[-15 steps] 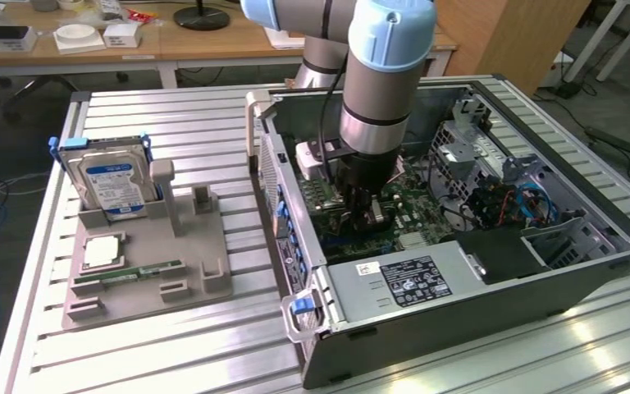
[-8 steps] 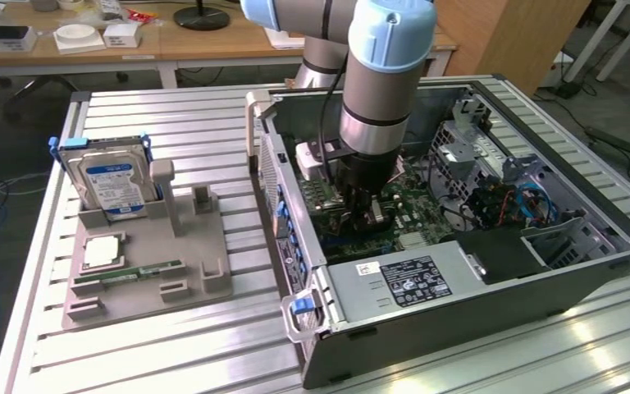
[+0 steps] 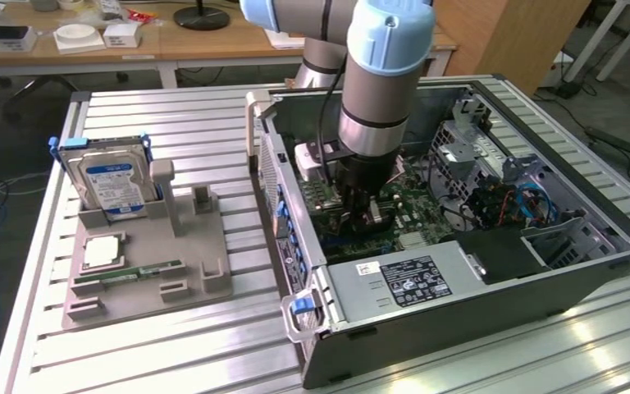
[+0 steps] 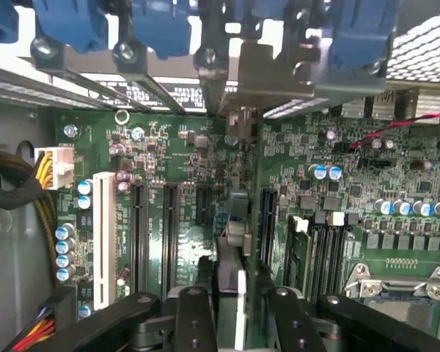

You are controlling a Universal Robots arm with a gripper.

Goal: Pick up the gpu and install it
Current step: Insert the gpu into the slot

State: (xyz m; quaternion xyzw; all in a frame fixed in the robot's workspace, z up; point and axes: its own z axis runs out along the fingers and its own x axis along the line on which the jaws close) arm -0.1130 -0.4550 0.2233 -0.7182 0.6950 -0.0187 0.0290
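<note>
Your fingers (image 4: 231, 308) grip the gpu (image 4: 233, 220) edge-on between them, its far end reaching over the motherboard (image 4: 381, 183) slots.

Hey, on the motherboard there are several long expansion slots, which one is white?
The white slot at the end of the row, nearest the white power connector and the blue-topped capacitors. The other long slots beside it are black.

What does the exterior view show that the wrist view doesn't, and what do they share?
Exterior only: the hard drive standing in the grey holder and the computer case's power supply. Wrist only: the gpu edge-on between the gripper fingers over the slots, its bracket up at the case's rear openings, and the white connector. Shared: the green motherboard.
</note>
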